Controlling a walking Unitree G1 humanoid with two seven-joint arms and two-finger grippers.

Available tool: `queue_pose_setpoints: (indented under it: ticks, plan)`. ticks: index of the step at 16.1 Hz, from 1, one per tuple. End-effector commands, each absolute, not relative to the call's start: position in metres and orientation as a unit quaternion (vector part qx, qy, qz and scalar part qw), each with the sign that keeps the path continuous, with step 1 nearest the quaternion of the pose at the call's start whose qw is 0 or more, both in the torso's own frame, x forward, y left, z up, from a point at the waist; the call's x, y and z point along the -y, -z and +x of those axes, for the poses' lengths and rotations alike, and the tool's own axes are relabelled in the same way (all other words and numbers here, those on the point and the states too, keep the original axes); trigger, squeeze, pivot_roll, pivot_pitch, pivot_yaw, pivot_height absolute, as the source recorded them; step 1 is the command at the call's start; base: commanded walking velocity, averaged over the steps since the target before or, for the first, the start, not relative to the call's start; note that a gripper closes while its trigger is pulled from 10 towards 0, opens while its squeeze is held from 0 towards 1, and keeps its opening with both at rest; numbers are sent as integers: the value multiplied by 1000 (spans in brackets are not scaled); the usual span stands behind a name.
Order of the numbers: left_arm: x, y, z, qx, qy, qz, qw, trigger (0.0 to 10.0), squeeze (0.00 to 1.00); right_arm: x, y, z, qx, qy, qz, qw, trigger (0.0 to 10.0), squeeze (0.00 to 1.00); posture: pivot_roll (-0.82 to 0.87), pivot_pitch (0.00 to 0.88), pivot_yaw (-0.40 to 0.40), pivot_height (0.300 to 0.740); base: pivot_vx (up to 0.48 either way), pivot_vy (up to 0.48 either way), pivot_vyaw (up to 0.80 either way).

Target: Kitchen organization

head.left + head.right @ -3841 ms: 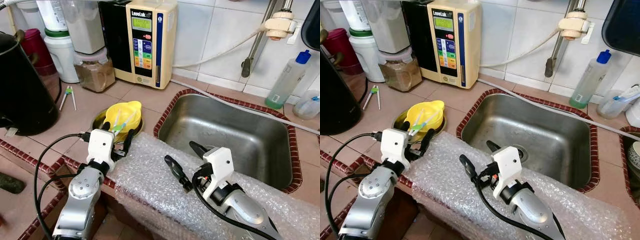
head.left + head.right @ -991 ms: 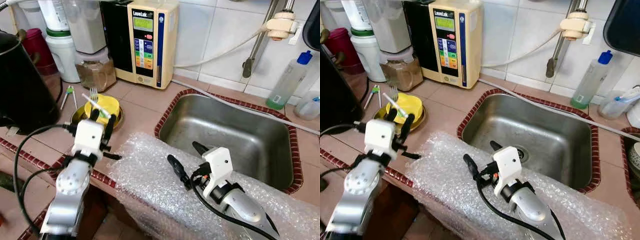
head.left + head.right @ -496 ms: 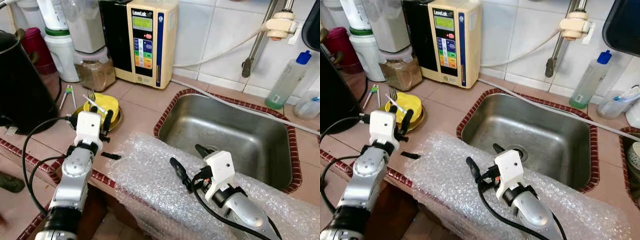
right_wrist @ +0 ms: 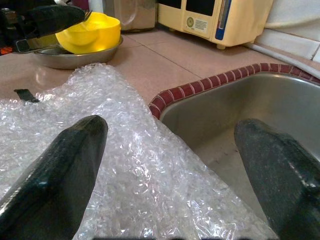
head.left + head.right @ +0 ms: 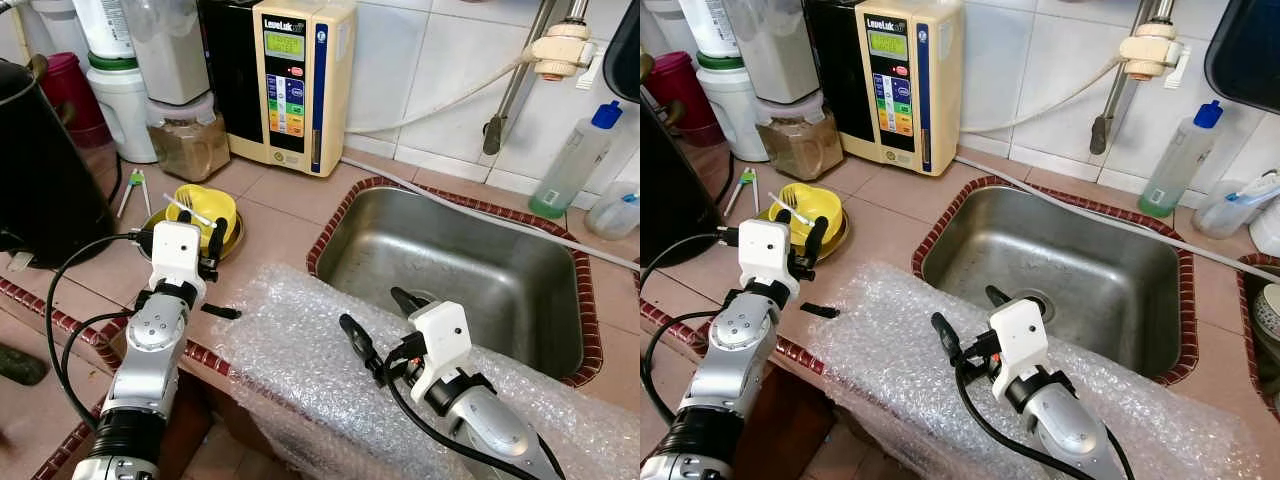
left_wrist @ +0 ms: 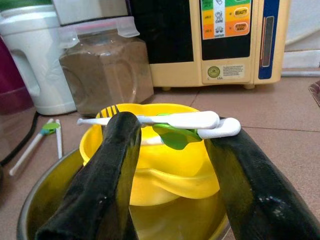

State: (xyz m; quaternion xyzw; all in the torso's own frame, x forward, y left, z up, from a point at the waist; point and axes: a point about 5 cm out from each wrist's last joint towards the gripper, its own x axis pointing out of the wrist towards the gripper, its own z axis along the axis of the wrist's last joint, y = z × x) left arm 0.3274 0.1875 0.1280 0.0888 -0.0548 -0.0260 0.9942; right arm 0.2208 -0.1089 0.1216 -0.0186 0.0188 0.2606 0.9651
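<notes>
Reaching over the tiled kitchen counter (image 5: 270,215) toward a yellow bowl (image 5: 205,206) nested in a steel dish (image 6: 55,195), left gripper (image 6: 170,150) with fingers spread either side of white plastic cutlery (image 6: 170,121) (green-tipped, lying across the bowl's rim), touching but not clamping. Resting over bubble wrap (image 5: 300,360) at the sink (image 5: 460,270) edge, right gripper (image 4: 170,165) wide open, holding nothing. Behind: water ionizer (image 5: 290,85), jar of brown powder (image 5: 190,140).

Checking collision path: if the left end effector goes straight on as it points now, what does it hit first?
Probably the white utensils lying across the yellow bowl, right at its fingertips; contact can't be confirmed. The left end effector is open.
</notes>
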Motion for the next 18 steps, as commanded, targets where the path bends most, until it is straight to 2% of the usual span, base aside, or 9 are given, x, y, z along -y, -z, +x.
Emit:
queue_pose_setpoints:
  ticks: [1,3,4,5,6,7,8,18]
  plan:
    - [-189,-127,331,44,27,86,995,10000,1000,107,-124,221,-14,-264,-20,964,10000,0,-2,36,-17,740,0,0,0]
    - [-190,-129,332,46,23,92,994,10000,1000,108,-123,221,-15,-262,-21,965,10000,0,-2,35,-14,740,0,0,0]
    - [-191,-130,332,46,22,96,994,10000,933,108,-123,221,-15,-262,-20,965,10000,0,-3,33,-12,740,0,0,0]
    - [-191,-131,334,47,21,99,994,10000,0,107,-123,221,-14,-261,-20,965,10000,0,-2,32,-10,740,0,0,0]
    - [-192,-132,334,47,21,100,994,10000,0,107,-123,221,-14,-261,-20,965,10000,0,-2,32,-9,740,0,0,0]
    - [-192,-134,335,50,24,99,994,2588,0,107,-123,221,-14,-260,-20,965,10000,0,-1,30,-8,740,0,0,0]
    - [-192,-135,336,53,28,98,993,0,0,107,-123,221,-14,-260,-20,965,10000,0,0,30,-7,740,0,0,0]
    - [-188,-154,330,131,39,158,978,0,0,107,-123,223,-10,-254,-23,967,10000,0,4,26,-6,740,0,0,0]
